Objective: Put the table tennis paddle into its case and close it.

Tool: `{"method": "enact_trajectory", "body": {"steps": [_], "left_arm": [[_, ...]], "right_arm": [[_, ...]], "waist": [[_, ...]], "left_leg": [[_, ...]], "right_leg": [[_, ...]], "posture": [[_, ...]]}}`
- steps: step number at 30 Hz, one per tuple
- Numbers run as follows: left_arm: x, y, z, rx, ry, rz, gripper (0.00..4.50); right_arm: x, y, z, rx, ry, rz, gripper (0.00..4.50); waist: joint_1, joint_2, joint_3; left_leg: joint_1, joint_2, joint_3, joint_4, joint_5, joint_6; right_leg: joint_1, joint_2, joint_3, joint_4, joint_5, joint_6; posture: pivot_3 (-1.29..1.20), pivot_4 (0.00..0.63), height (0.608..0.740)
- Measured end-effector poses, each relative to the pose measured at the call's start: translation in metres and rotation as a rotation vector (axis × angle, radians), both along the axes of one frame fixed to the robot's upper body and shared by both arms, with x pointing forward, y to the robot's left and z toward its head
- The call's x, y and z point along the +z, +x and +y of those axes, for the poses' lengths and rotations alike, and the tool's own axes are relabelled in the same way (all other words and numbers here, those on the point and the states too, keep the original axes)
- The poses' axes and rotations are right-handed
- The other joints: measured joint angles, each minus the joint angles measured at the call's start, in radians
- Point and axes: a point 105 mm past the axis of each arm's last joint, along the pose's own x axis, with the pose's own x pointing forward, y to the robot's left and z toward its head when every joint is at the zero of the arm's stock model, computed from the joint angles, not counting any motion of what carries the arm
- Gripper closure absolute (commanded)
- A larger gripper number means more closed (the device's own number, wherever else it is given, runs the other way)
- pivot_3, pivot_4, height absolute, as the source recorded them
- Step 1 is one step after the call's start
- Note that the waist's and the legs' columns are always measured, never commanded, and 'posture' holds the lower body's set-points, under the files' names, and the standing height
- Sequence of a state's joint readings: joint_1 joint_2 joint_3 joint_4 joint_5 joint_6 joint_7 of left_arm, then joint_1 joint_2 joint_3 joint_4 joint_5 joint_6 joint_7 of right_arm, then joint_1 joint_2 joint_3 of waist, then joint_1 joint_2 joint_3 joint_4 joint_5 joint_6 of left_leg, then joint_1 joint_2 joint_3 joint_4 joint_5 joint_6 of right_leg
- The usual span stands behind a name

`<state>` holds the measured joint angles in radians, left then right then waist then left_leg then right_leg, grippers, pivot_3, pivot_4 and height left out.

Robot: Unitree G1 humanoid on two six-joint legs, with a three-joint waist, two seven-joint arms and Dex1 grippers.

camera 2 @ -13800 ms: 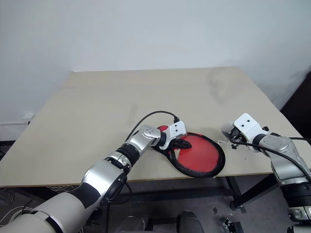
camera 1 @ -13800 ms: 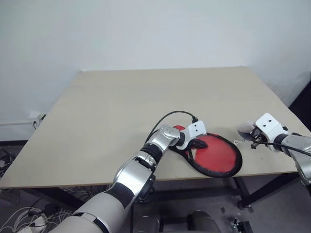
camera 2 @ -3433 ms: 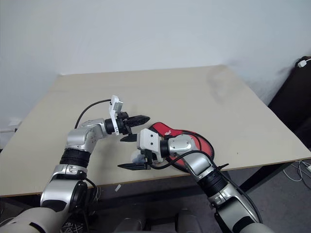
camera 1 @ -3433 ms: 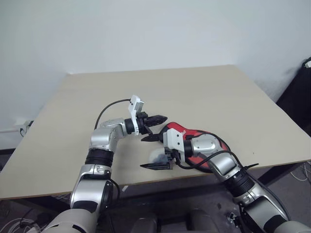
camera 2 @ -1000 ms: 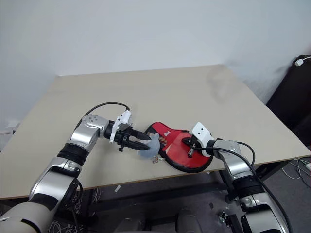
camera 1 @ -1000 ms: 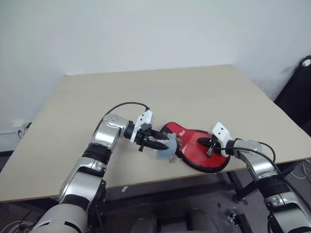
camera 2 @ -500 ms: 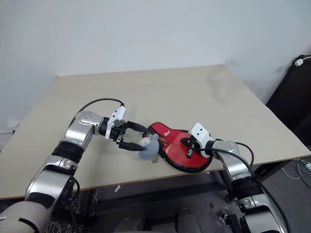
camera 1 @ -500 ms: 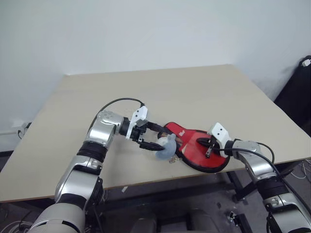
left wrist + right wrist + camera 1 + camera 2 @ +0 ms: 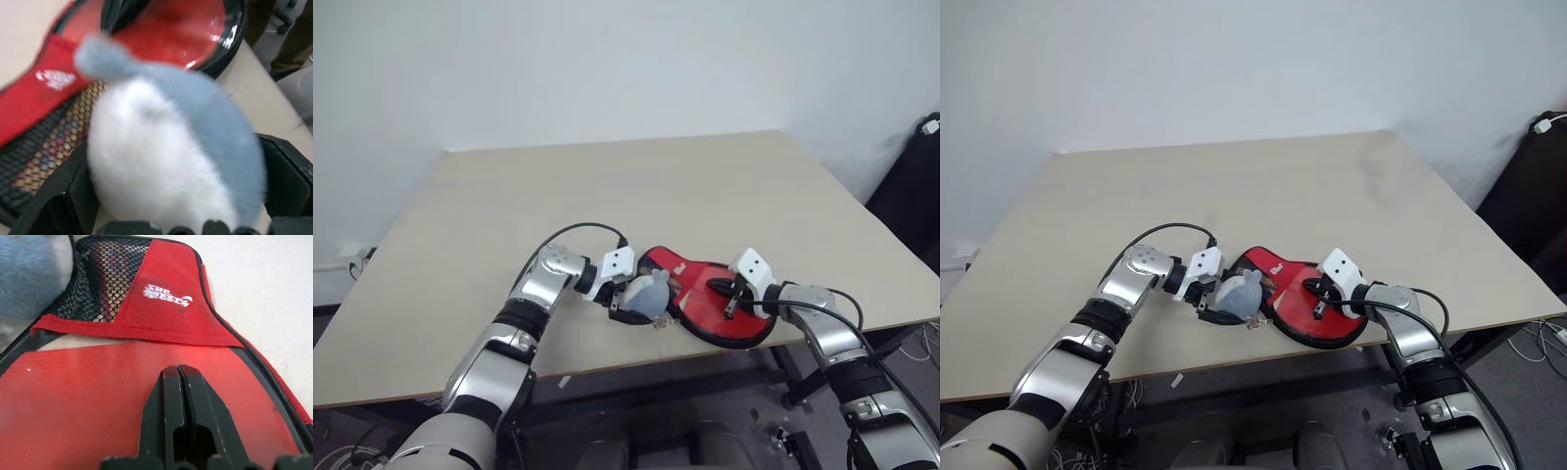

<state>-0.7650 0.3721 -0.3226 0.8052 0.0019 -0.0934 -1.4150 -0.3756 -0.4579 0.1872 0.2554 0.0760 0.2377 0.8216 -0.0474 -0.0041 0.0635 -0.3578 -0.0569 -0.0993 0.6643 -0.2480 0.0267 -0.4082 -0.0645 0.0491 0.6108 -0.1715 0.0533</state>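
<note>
The left end effector (image 9: 628, 303) stands wide apart around the grey-blue fluffy piece (image 9: 649, 293), beside the case (image 9: 729, 328). The right end effector (image 9: 729, 295), fingers together, rests on the red paddle (image 9: 98, 396) inside it.

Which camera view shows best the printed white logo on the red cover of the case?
The right wrist view: the white logo on the case shows close and sharp. In the left wrist view it is a blurred white patch. In the eye views it is too small to read.

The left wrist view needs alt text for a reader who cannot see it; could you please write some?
A fluffy grey-blue and white round piece sits between the open black fingers of the left gripper. Behind it lies the case, red with a black mesh pocket, and the red paddle face.
</note>
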Motion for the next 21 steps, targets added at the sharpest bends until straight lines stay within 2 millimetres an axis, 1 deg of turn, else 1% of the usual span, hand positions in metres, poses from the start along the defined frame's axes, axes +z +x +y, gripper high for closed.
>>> {"method": "enact_trajectory", "body": {"steps": [3,4,7,8,9,16,17,18,21], "left_arm": [[0.0014,0.0020,-0.0001,-0.001,0.005,-0.005,1.01],[0.0014,0.0024,-0.0001,0.001,0.006,-0.005,1.35],[0.0005,0.0030,0.0002,0.006,0.010,-0.003,2.10],[0.0001,0.0031,0.0005,0.007,0.014,-0.004,2.42],[0.0000,0.0031,0.0006,0.006,0.016,-0.005,2.56],[0.0003,0.0031,0.0009,0.004,0.017,-0.009,2.56],[0.0005,0.0034,0.0013,0.010,0.013,-0.002,2.87],[0.0010,0.0038,0.0018,0.017,0.008,0.004,2.96],[0.0033,0.0046,0.0028,0.032,-0.013,0.020,3.42]], "right_arm": [[-0.0001,-0.0001,-0.0001,-0.003,0.000,-0.001,4.50],[-0.0001,-0.0002,-0.0001,-0.003,0.000,-0.002,4.50],[-0.0002,-0.0002,0.0000,-0.003,-0.001,-0.003,4.50],[-0.0003,-0.0002,0.0001,-0.003,-0.002,-0.003,4.50],[-0.0004,-0.0002,0.0002,-0.003,-0.002,-0.003,4.50],[-0.0006,-0.0004,0.0007,-0.002,-0.003,-0.002,4.50],[-0.0006,-0.0004,0.0008,-0.001,-0.003,-0.003,4.50],[-0.0005,-0.0004,0.0008,-0.001,-0.003,-0.003,4.50],[-0.0006,-0.0006,0.0008,-0.001,-0.002,-0.002,4.50]], "waist": [[0.000,0.000,0.000],[0.000,0.000,0.000],[0.000,0.000,0.000],[0.000,0.000,0.000],[0.000,0.000,0.000],[0.000,0.000,0.000],[0.000,0.000,0.000],[0.000,0.000,0.000],[0.000,0.000,0.000]], "left_leg": [[0.000,0.000,0.000,0.000,0.000,0.000],[0.000,0.000,0.000,0.000,0.000,0.000],[0.000,0.000,0.000,0.000,0.000,0.000],[0.000,0.000,0.000,0.000,0.000,0.000],[0.000,0.000,0.000,0.000,0.000,0.000],[0.000,0.000,0.000,0.000,0.000,0.000],[0.000,0.000,0.000,0.000,0.000,0.000],[0.000,0.000,0.000,0.000,0.000,0.000],[0.000,0.000,0.000,0.000,0.000,0.000]], "right_leg": [[0.000,0.000,0.000,0.000,0.000,0.000],[0.000,0.000,0.000,0.000,0.000,0.000],[0.000,0.000,0.000,0.000,0.000,0.000],[0.000,0.000,0.000,0.000,0.000,0.000],[0.000,0.000,0.000,0.000,0.000,0.000],[0.000,0.000,0.000,0.000,0.000,0.000],[0.000,0.000,0.000,0.000,0.000,0.000],[0.000,0.000,0.000,0.000,0.000,0.000],[0.000,0.000,0.000,0.000,0.000,0.000]], "posture": [[0.00,0.000,0.740],[0.00,0.000,0.740],[0.00,0.000,0.740],[0.00,0.000,0.740],[0.00,0.000,0.740],[0.00,0.000,0.740],[0.00,0.000,0.740],[0.00,0.000,0.740],[0.00,0.000,0.740]]}}
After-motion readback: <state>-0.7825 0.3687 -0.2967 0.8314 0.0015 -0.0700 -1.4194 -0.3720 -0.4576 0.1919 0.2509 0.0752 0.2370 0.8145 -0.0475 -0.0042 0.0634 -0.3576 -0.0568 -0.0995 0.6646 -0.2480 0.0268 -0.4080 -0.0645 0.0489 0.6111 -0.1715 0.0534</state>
